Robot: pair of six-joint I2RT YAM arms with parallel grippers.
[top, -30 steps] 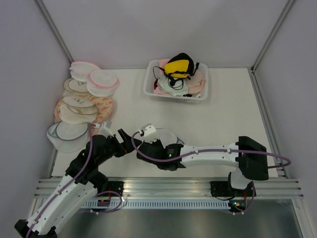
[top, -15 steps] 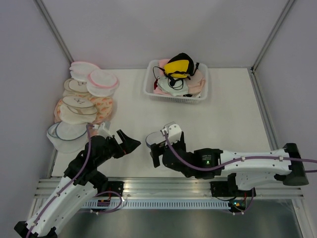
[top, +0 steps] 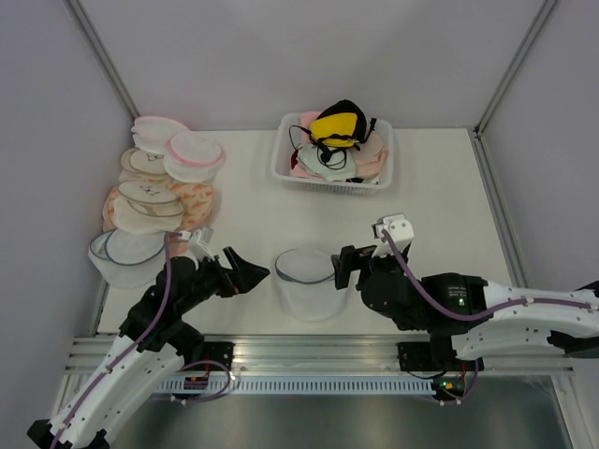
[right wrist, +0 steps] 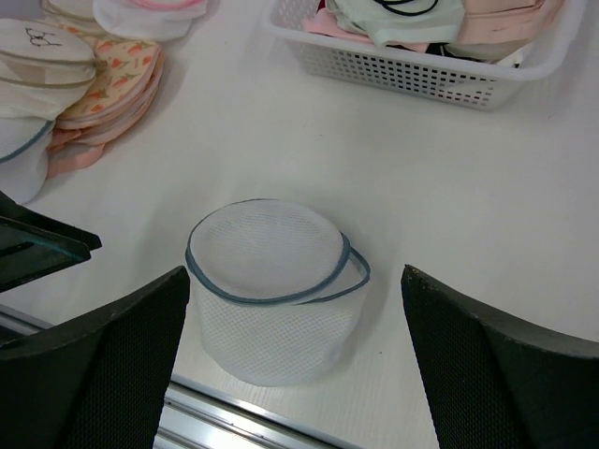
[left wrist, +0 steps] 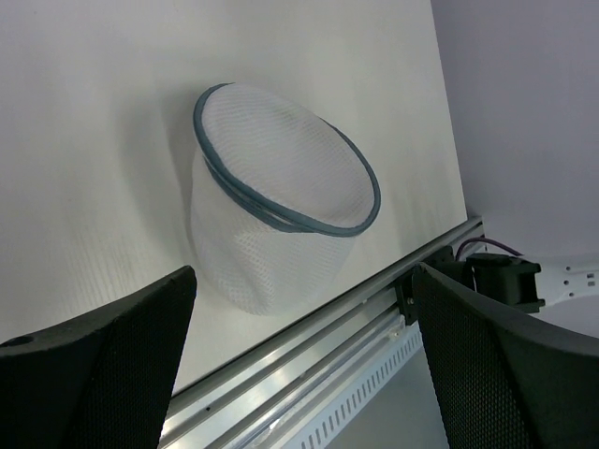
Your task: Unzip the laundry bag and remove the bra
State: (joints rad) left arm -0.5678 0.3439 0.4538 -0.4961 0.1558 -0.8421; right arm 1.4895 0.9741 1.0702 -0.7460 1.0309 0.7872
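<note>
The laundry bag (top: 307, 282) stands free on the table as a short white mesh drum with a blue-grey zipper rim, its lid slightly lifted on one side (right wrist: 271, 299) (left wrist: 281, 215). My left gripper (top: 248, 270) (left wrist: 304, 281) is open just left of it, not touching. My right gripper (top: 343, 268) (right wrist: 295, 276) is open just right of it, also apart from it. The bag looks empty. The yellow bra (top: 339, 123) with black edging lies on top of the white basket (top: 281, 170) at the back.
Several round bags, pink-rimmed and orange-patterned, are piled at the left wall (top: 154, 187) (right wrist: 103, 75), with another blue-rimmed one (top: 126, 251) at the front. The basket (right wrist: 421, 77) holds mint and pink garments. An aluminium rail (top: 318, 351) runs along the near edge.
My right gripper opened, let go of the laundry bag and drew back to the right. The bag now stands on its own on the table. The left gripper shifted slightly.
</note>
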